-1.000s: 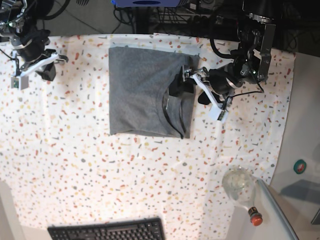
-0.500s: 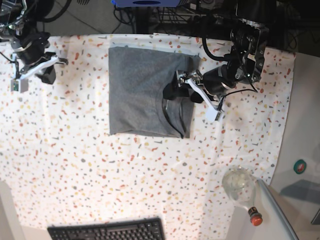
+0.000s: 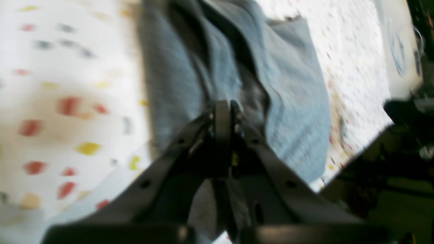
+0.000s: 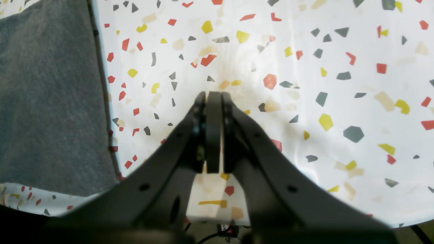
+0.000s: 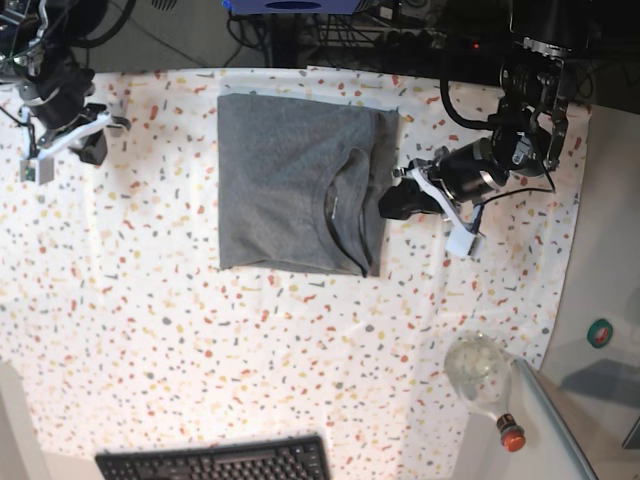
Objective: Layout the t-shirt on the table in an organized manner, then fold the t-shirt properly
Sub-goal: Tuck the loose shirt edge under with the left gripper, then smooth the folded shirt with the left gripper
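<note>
From my remote seat, base cam, scanning L to R. Far left edge: right gripper (image 5: 100, 128) sits over bare tabletop (image 5: 200, 340), well apart from the t-shirt (image 5: 290, 190). Its wrist cam shows the jaws pressed fully together w/ nothing between them, speckled cloth underneath, shirt's grey edge off to that view's left.

Centre-top: t-shirt lies folded into a neat rectangle on the tabletop, collar opening showing toward its right side, a narrow fold running down the right edge. Flat, no big wrinkles I can see.

Just right of the shirt: left gripper (image 5: 392, 205) is at the shirt's right edge, about mid-height. Left wrist cam is blurry, but the jaws look closed tight, tips meeting; grey fabric is bunched in ridges below the tips. I can't tell whether any cloth is actually pinched or they're just resting against it or hovering above it.

Lower front: black keyboard (image 5: 215, 462) pokes in at the bottom edge. Bottom right: clear bottle (image 5: 483, 378) w/ an orange cap lies near the tabletop's corner.
</note>
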### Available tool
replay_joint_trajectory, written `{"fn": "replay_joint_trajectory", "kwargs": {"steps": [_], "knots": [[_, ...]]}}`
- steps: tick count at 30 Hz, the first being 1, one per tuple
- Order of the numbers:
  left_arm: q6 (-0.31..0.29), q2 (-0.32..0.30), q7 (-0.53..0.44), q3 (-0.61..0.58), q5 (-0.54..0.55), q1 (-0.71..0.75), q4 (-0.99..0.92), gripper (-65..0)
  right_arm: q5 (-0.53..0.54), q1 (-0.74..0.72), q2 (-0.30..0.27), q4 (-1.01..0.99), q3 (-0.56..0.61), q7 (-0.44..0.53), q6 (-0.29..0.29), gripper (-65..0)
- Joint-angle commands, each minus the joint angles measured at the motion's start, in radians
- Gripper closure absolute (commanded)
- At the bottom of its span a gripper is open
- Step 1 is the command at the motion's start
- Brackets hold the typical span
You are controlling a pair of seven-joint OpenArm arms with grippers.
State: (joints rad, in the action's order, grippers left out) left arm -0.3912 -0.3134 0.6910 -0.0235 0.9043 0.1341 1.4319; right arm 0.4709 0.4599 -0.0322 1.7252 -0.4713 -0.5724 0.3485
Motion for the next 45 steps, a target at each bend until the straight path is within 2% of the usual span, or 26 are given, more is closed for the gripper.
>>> {"fn": "replay_joint_trajectory", "kwargs": {"steps": [1,5,10,12,17,23,24,27,29,33,39,40,41,45], "knots": [[-0.002,-0.013,-0.023,0.007,0.020,-0.012,0.016,0.0,0.012,-0.011,-0.007,0.014,-0.002,0.019,0.004,0.0],[-0.002,-0.007,-0.023,0.007,0.025,-0.012,0.017,-1.6,0.012,-0.014,-0.007,0.014,-0.001,0.019,0.004,0.0],[-0.007,-0.007,-0.023,0.007,0.023,-0.012,0.023,-53.2,0.012,-0.014,-0.007,0.014,-0.001,0.019,0.004,0.0],[-0.007,-0.005,-0.024,0.007,0.019,-0.015,0.014,-65.0,0.012,-0.014,-0.007,0.014,0.001,0.019,0.004,0.0],[-0.005,0.006,-0.024,-0.017,0.019,-0.044,-0.053,-65.0,0.012,-0.017,-0.007,0.012,0.003,0.019,0.004,0.0],[0.001,0.020,-0.027,-0.163,0.019,-0.123,-0.216,-65.0,0.012,-0.017,-0.007,0.012,0.003,0.019,0.004,0.0],[0.010,0.027,-0.027,-0.164,0.019,-0.126,-0.234,-65.0,0.012,-0.017,-0.007,0.012,0.003,0.019,0.004,0.0],[0.088,0.029,-0.029,-0.146,0.019,-0.126,-0.259,-65.0,0.012,-0.014,-0.007,0.012,-0.005,0.019,0.004,0.0],[0.108,0.027,-0.029,-0.154,0.019,-0.127,-0.259,-65.0,0.012,-0.014,-0.007,0.012,-0.005,0.019,0.004,0.0],[0.108,0.033,-0.024,-0.166,0.017,-0.130,-0.254,-65.0,0.012,-0.014,-0.007,0.012,-0.002,0.019,0.004,0.0],[0.110,0.036,-0.024,-0.241,-0.057,-0.133,-0.259,-65.0,0.012,-0.014,-0.007,0.012,-0.001,0.019,0.004,0.0],[0.110,0.036,-0.024,-0.241,-0.064,-0.133,-0.262,-63.5,0.012,-0.014,-0.007,0.012,-0.002,0.019,0.004,0.0],[0.110,0.036,-0.024,-0.240,-0.067,-0.133,-0.262,-57.9,0.012,-0.014,-0.007,0.012,-0.004,0.019,0.004,0.0],[0.110,0.035,-0.024,-0.234,-0.067,-0.133,-0.262,-23.7,0.012,-0.014,-0.007,0.012,-0.005,0.019,0.004,0.0]]}}
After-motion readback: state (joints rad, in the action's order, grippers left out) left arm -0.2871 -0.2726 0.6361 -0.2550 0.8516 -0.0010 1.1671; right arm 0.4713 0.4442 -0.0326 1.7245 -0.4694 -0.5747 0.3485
